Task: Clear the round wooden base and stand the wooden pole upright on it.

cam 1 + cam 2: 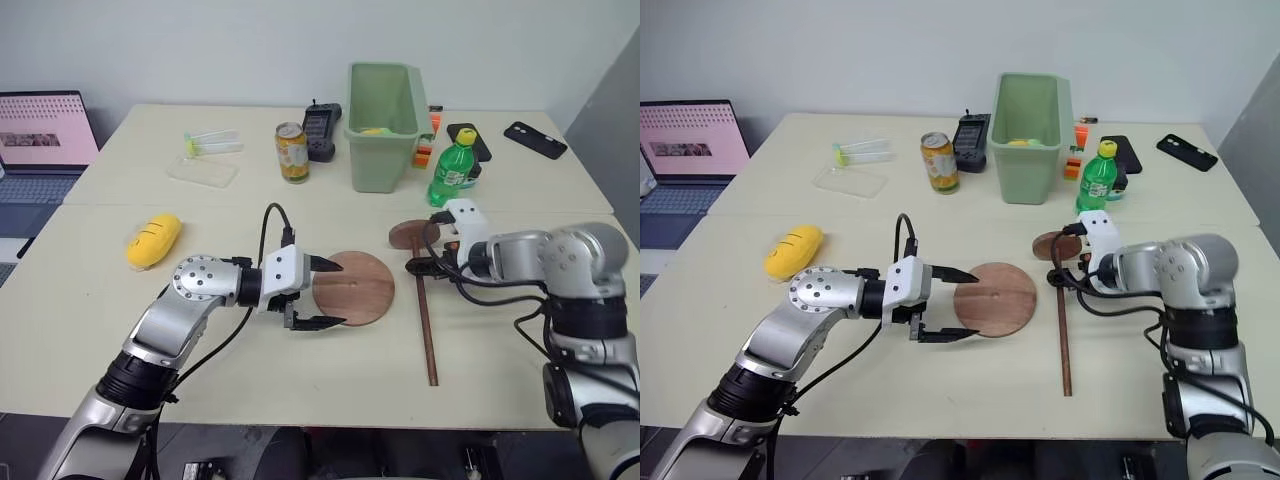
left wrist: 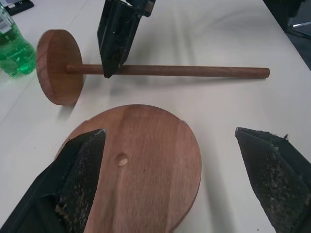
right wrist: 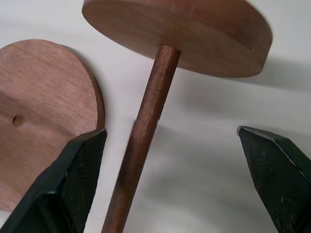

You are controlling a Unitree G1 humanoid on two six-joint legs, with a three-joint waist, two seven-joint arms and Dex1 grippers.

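A: How many wooden pieces are there?
B: Two on the counter (image 1: 300, 390): one round wooden base (image 1: 353, 287), bare, and one wooden pole (image 1: 425, 315) lying beside it.
A: And the claws?
B: The left claw (image 1: 325, 294) is wide open at the base's edge, holding nothing. The right claw (image 3: 177, 179) is wide open over the pole, near its disc, also holding nothing.

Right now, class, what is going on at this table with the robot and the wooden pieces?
A humanoid robot is working with both arms. Its left gripper, fingers open, sits at the near-left edge of the round wooden base, which lies flat and bare. Its right gripper, also open, hovers over the wooden pole near its disc end. The pole lies flat on the table, beside the base. Nothing is held yet.
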